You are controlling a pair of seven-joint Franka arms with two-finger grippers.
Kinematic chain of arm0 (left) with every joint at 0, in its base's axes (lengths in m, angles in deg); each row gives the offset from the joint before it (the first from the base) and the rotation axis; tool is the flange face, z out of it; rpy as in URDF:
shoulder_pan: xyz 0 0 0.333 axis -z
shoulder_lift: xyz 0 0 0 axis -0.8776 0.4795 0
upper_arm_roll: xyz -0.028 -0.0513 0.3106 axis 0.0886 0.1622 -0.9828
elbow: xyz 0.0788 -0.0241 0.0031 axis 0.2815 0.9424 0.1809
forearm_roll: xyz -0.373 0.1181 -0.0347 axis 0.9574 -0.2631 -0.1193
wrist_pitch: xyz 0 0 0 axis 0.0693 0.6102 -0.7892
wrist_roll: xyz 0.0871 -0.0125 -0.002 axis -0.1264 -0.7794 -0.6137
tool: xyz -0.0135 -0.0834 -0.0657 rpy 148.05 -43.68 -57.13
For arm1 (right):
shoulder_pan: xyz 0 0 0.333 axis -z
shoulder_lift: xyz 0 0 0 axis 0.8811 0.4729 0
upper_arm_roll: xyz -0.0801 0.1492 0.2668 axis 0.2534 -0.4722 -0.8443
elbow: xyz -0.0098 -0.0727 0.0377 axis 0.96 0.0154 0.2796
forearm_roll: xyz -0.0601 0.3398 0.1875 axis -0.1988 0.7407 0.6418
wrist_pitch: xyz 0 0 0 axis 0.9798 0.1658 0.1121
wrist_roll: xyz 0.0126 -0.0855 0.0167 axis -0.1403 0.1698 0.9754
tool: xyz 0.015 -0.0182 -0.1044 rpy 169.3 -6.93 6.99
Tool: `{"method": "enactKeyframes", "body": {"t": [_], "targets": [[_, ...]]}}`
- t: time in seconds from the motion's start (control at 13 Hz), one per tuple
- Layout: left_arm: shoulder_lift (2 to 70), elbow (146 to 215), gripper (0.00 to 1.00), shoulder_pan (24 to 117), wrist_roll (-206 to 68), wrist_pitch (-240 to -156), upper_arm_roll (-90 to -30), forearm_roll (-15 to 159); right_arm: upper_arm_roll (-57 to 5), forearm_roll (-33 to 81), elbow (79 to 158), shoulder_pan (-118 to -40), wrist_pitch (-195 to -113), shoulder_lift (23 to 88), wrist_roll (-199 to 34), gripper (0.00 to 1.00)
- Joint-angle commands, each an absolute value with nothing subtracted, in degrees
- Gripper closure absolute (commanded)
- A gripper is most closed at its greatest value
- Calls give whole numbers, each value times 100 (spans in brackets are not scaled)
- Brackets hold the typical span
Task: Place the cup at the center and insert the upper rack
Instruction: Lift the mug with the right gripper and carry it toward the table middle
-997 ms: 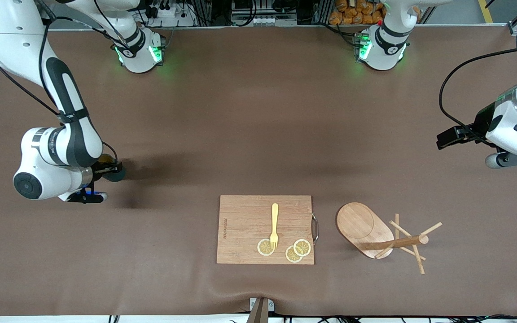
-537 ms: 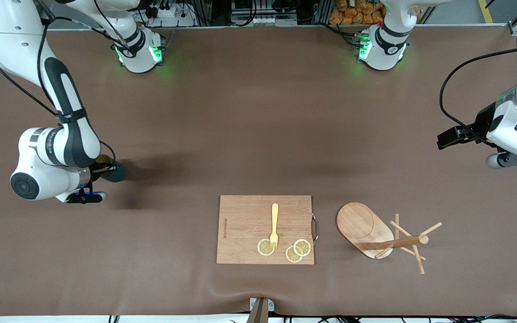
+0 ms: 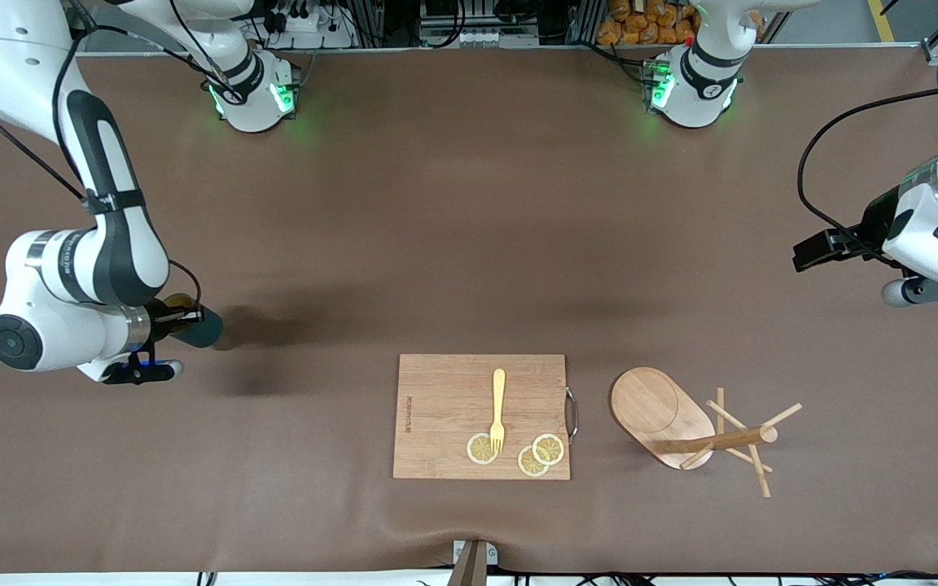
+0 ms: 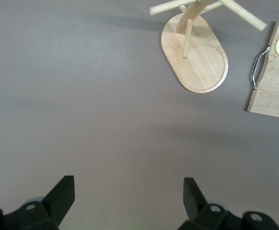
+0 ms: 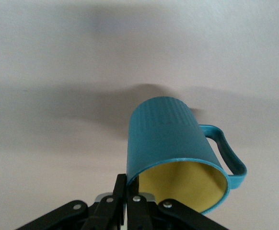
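My right gripper (image 3: 178, 314) is shut on the rim of the teal cup (image 3: 202, 325) and holds it tilted above the bare table at the right arm's end. In the right wrist view the cup (image 5: 170, 139) shows its yellow inside and its handle, with my right gripper (image 5: 132, 187) pinching its wall. The wooden mug tree (image 3: 685, 423) stands upright near the front edge toward the left arm's end; it also shows in the left wrist view (image 4: 197, 52). My left gripper (image 4: 128, 191) is open and empty over bare table at the left arm's end (image 3: 813, 250).
A rectangular wooden cutting board (image 3: 444, 415) with a metal handle lies near the front edge beside the mug tree. On it lie a yellow fork (image 3: 498, 409) and three lemon slices (image 3: 540, 454). The board's corner shows in the left wrist view (image 4: 273, 86).
My right arm has moved toward the table's right-arm end and slightly nearer the front camera, carrying the cup a short way. The left arm has not moved.
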State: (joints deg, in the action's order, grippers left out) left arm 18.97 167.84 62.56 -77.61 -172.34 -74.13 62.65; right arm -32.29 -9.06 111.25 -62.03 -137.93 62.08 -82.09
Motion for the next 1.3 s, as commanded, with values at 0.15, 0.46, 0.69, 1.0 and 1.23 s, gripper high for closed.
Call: {"method": "enactKeyframes", "body": {"t": [0.15, 0.46, 0.69, 1.0, 1.23], "targets": [[1926, 16705, 0, 6214, -7772, -17245, -7405, 6253, -3864, -832, 10944, -6309, -13659, 5948, -8303, 100], [1926, 16705, 0, 6214, -7772, -17245, -7405, 6262, -4023, -840, 10891, -7045, -13659, 5895, -9470, 100], [1926, 16705, 0, 6214, -7772, -17262, -7405, 6262, -4023, -840, 10909, -7801, -13659, 5904, -10315, 100], [1944, 16705, 0, 6223, -7772, -17350, -7396, 6262, -4023, -534, 10909, -8628, -13755, 5930, -10886, 100], [1970, 16705, 0, 6223, -7772, -17377, -7405, 6262, -4023, -436, 10909, -9322, -14097, 6009, -11282, 100]]}}
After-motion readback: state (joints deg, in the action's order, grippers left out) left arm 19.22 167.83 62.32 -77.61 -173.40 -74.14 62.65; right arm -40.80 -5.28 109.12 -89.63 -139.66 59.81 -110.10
